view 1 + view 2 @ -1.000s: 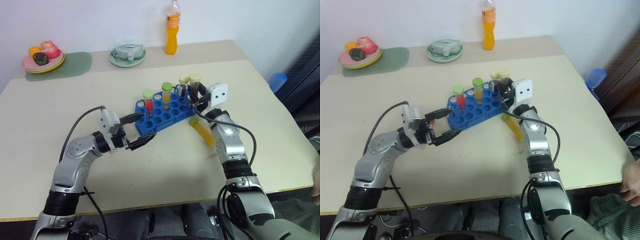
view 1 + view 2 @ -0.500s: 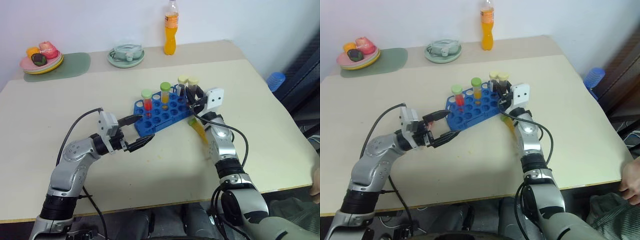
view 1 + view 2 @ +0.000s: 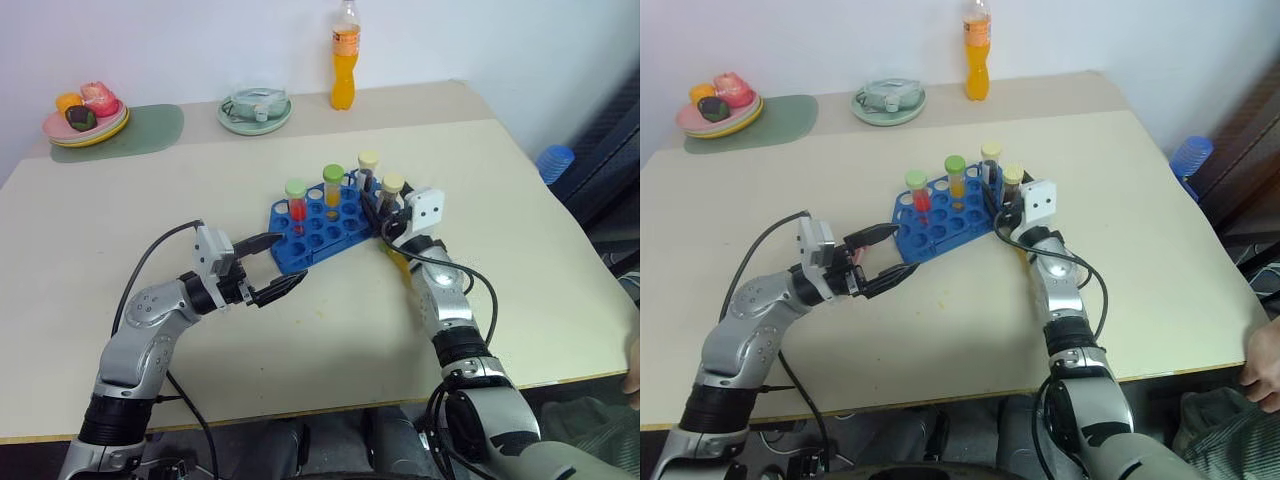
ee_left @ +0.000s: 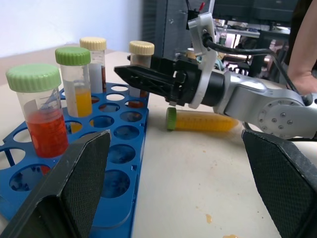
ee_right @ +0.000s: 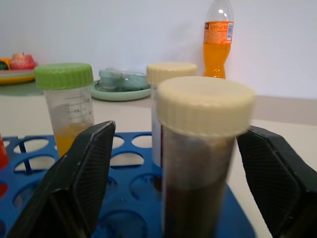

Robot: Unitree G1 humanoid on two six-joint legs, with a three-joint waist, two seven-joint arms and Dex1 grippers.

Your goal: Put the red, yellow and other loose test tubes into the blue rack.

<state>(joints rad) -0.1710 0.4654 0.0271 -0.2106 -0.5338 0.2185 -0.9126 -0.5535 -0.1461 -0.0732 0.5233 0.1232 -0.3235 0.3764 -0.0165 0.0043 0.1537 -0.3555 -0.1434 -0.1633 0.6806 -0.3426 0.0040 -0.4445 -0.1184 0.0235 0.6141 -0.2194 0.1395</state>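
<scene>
Right jaws: your right gripper (image 3: 385,213) has its two black fingers spread apart, one on each side of a cream-capped clear tube of dark liquid (image 5: 198,163); that tube stands in a hole at the right end of the rack, and you cannot tell whether the fingers touch it.
Left jaws: your left gripper (image 3: 277,267) is wide apart and holds nothing; it hovers just off the rack's near-left corner.
Rack: the blue plastic test-tube rack (image 3: 322,232) lies near the middle of the cream table (image 3: 120,250).
Tubes in rack: a green-capped tube of red liquid (image 3: 297,203), a green-capped tube of orange-yellow liquid (image 3: 332,188) and a second cream-capped tube (image 3: 368,170) all stand upright in its holes.
Loose tube: a green-capped tube of yellow liquid (image 4: 200,120) lies on its side on the table, just beside the rack's right end and beneath your right wrist.
Far edge: an orange drink bottle (image 3: 344,56), a pale green dish (image 3: 255,109) and a plate of toy food (image 3: 84,115) sit well apart from the rack.
</scene>
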